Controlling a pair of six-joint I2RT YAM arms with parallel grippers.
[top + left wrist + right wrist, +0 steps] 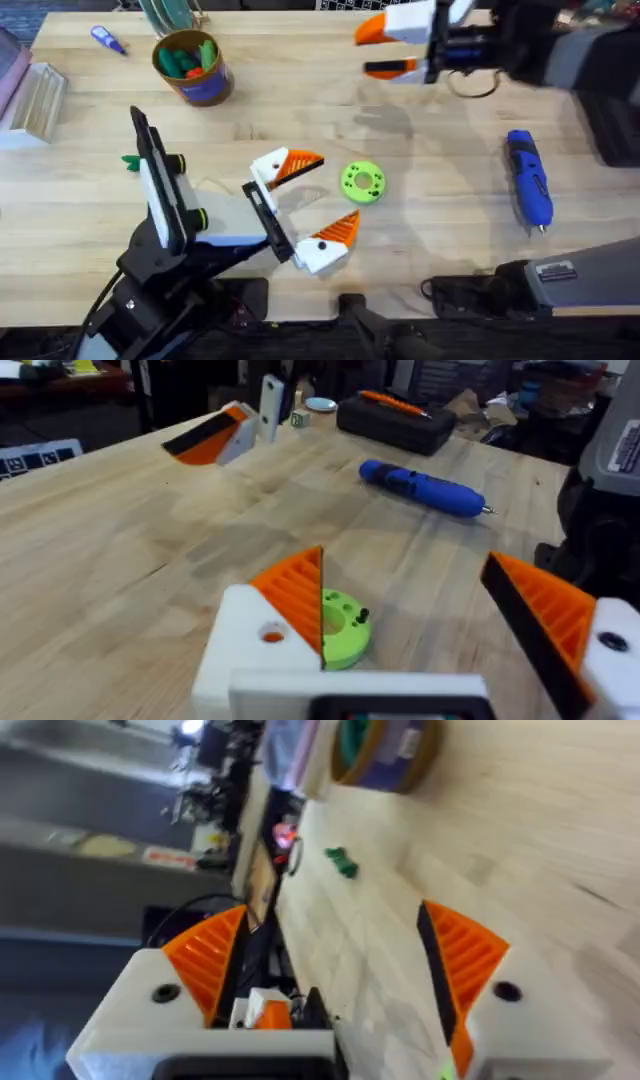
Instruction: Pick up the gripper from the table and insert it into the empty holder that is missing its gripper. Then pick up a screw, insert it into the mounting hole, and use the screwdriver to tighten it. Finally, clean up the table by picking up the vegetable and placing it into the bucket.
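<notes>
My left gripper (325,195) hovers open low over the table, both its white blocks carrying orange fingers (295,595). My right gripper (385,50) is open too, raised at the back, a little right of the middle, and also bears two orange fingers (460,960). The loose gripper and the empty holder are out of view. The blue screwdriver (528,180) lies at the right, also visible as the screwdriver (425,488). The green vegetable (131,162) lies on the table left of my left arm. The bucket (192,65) stands far left with green and orange pieces inside.
A green round disc (362,182) with holes lies just beyond my left gripper, with a small dark piece (362,617) on its rim. A blue-purple pen-like tool (108,40) lies far left. A black case (395,420) sits beyond the screwdriver.
</notes>
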